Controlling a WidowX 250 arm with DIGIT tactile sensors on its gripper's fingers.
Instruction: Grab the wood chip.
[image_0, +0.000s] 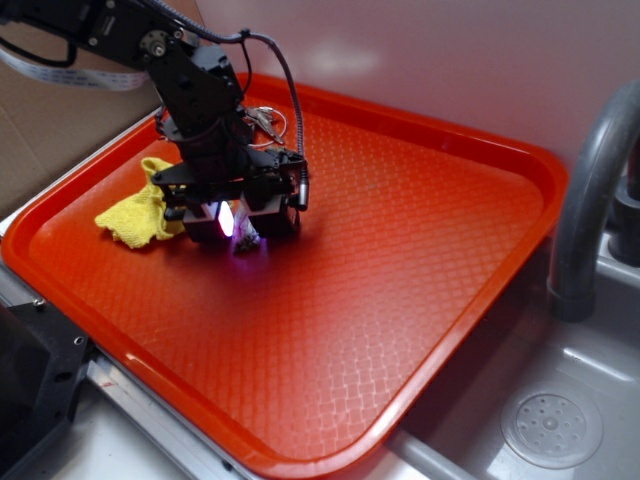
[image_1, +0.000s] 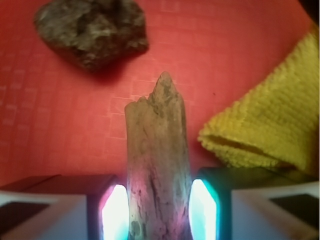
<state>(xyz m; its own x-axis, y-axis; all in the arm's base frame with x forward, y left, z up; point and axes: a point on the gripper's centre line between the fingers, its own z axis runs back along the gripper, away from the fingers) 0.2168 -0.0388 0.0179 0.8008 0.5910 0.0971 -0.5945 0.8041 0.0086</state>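
Observation:
The wood chip (image_1: 157, 165), a long grey-brown bark-like piece, lies between my two glowing pads (image_1: 116, 212) and points away from the camera. Both pads touch its sides. In the exterior view my gripper (image_0: 238, 222) is down on the red tray (image_0: 400, 250), at its back left, and only a small end of the chip (image_0: 248, 239) shows under it.
A dark rounded rock-like lump (image_1: 92, 30) lies just beyond the chip to the left. A yellow cloth (image_0: 135, 210) lies beside the gripper and shows at the right of the wrist view (image_1: 270, 125). A grey faucet (image_0: 585, 200) and a sink drain (image_0: 550, 428) are right of the tray.

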